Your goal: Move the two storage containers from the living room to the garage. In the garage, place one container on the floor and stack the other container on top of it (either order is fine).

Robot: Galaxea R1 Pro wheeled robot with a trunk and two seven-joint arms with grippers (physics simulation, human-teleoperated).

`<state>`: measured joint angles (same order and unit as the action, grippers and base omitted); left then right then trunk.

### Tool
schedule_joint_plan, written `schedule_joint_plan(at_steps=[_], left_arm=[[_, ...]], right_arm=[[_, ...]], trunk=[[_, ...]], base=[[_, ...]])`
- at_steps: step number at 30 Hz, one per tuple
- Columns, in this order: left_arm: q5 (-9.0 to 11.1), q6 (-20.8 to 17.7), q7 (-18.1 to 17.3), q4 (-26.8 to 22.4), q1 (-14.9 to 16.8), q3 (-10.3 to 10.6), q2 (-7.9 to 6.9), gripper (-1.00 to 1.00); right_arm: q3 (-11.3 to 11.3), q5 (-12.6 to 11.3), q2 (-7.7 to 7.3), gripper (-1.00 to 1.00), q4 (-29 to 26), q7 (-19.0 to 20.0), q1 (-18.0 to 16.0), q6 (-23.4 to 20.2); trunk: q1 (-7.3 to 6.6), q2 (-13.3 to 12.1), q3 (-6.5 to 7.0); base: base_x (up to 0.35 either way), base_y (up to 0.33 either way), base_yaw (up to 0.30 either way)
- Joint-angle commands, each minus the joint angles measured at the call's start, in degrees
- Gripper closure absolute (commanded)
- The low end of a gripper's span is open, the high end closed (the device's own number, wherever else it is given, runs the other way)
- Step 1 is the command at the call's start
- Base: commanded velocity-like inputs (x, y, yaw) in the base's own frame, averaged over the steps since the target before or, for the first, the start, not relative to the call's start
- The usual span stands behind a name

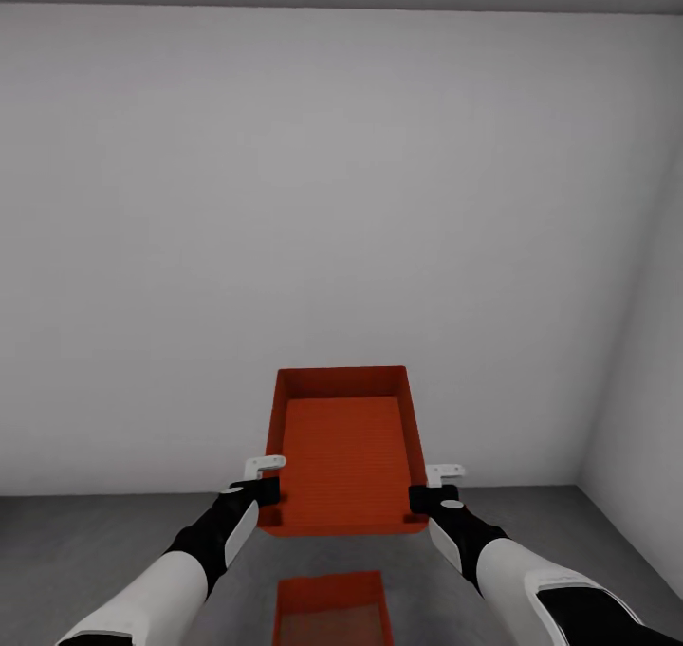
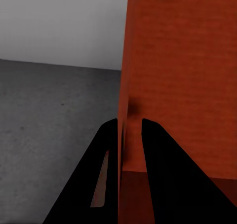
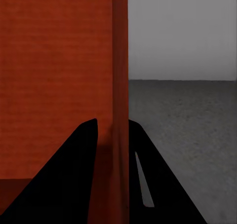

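Head view: garage interior, plain grey-white wall (image 1: 332, 200) ahead, dark grey concrete floor (image 1: 95, 551) below.
Upper storage container (image 1: 343, 452), orange-red, held in the air in front of the wall, open top tilted toward the camera so the ribbed bottom shows. Gripped at the near end, one arm on each long side.
Left pincer (image 1: 268, 480): closed on the left side wall near the near corner, one finger inside, one outside.
Right pincer (image 1: 429, 487): closed on the right side wall the same way.
Second storage container (image 1: 334, 608): on the floor, below and nearer than the held one, between the two forearms, partly cut off by the lower edge of the head view. Well apart from the held container.
Left wrist view: black fingers (image 2: 101, 174) pinching the thin orange wall (image 2: 182, 76) between them; grey floor (image 2: 44, 120) and pale wall beyond.
Right wrist view: black fingers (image 3: 74, 179) clamped on the orange wall edge (image 3: 120, 61); concrete floor (image 3: 182, 120) beyond, pale wall above it.
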<state>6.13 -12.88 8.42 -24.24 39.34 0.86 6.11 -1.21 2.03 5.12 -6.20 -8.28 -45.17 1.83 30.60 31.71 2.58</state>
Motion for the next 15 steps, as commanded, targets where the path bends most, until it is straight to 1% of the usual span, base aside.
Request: schedule_joint_plan(at_steps=[1, 11, 15], left_arm=[[-0.86, -0.4, 3.09, -0.29, 0.04, -0.68, -0.05, 1.0], [-0.86, -0.4, 3.09, -0.29, 0.04, -0.68, -0.05, 1.0], [-0.86, -0.4, 3.09, -0.29, 0.04, -0.68, -0.05, 1.0]], right_arm=[[1.48, 0.17, -1.7, 1.0, 0.14, -1.74, -0.01, 0.14], [1.48, 0.16, -1.69, 1.0, 0.14, -1.74, -0.01, 0.03], [1.48, 0.21, -1.62, 1.0, 0.14, -1.74, -0.01, -0.01]], trunk=[[0.02, 0.04, 0.0], [0.02, 0.04, 0.02], [0.02, 0.04, 0.02]], base=[[0.0, 0.0, 0.073], [0.003, 0.001, 0.013], [0.167, 0.127, 0.0]])
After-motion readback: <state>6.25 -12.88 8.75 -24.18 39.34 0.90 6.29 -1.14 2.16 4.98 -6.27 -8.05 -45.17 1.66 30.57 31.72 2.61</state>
